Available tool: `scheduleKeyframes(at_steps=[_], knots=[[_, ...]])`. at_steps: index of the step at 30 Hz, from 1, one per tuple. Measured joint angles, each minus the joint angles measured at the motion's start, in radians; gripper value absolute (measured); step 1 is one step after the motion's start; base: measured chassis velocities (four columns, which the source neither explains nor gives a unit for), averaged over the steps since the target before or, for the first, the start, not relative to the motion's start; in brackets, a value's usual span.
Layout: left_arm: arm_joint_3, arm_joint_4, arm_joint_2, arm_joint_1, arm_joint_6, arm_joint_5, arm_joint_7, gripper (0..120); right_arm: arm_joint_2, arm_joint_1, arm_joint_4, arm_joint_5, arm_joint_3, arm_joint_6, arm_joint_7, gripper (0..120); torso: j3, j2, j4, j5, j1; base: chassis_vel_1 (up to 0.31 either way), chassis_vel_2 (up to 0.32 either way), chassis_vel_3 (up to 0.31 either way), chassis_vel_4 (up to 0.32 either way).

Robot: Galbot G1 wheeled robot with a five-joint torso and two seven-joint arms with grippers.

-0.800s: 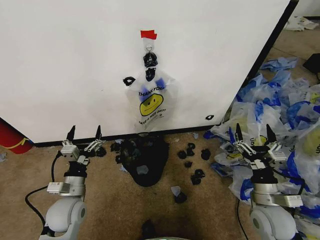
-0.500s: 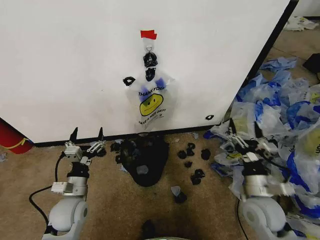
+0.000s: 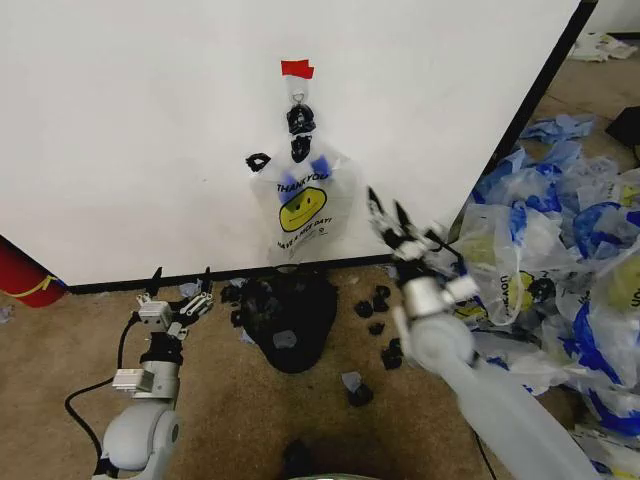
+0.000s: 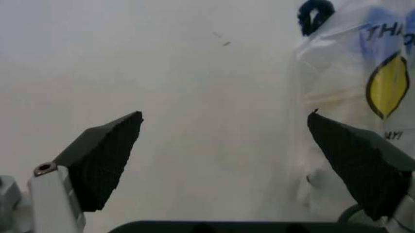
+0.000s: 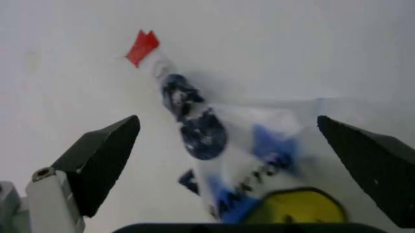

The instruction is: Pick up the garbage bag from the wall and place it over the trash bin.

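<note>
Two views split your scene: the head view shows the small round black trash bin (image 3: 290, 322), dark scraps inside, below the translucent smiley garbage bag (image 3: 301, 205) hanging on the white wall (image 3: 140, 130); your right wrist view frames the bag between the spread right claw (image 3: 397, 224). Left claw (image 3: 180, 288) waits low, apart.

The thin, crinkled, glossy translucent white plastic garbage bag with a yellow smiley (image 3: 300, 205) hangs from a small metal hook (image 3: 298, 95) on the smooth matt white wall panel (image 3: 130, 130). Below it stands the matt black round trash bin (image 3: 293, 320) on rough brown carpet (image 3: 230, 410).
</note>
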Motion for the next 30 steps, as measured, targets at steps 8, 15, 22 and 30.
scheduleKeyframes(at_steps=[8, 15, 22, 30], knots=[[-0.032, -0.012, -0.038, 0.019, 0.003, 0.021, -0.005, 100, 0.107, 0.176, -0.153, 0.109, -0.098, -0.022, -0.035, 100, 0.000, 0.000, -0.0005, 0.0002, 0.000, 0.000, 0.000, 0.000, 0.000], [-0.051, -0.024, -0.062, 0.036, 0.001, 0.036, -0.005, 100, 0.170, 0.233, -0.248, 0.148, -0.108, -0.023, -0.065, 99, 0.000, 0.000, -0.0006, -0.0001, 0.000, 0.000, 0.000, 0.000, 0.000], [-0.070, -0.038, -0.078, 0.057, -0.002, 0.046, -0.005, 100, 0.232, 0.272, -0.316, 0.179, -0.118, -0.022, -0.099, 90, 0.000, 0.000, -0.0005, -0.0001, 0.000, 0.000, 0.000, 0.000, 0.000], [-0.096, -0.055, -0.099, 0.084, -0.011, 0.053, -0.005, 100, 0.287, 0.301, -0.379, 0.187, -0.124, -0.019, -0.123, 90, 0.000, 0.000, -0.0004, 0.0000, 0.000, 0.000, 0.000, 0.000, 0.000]])
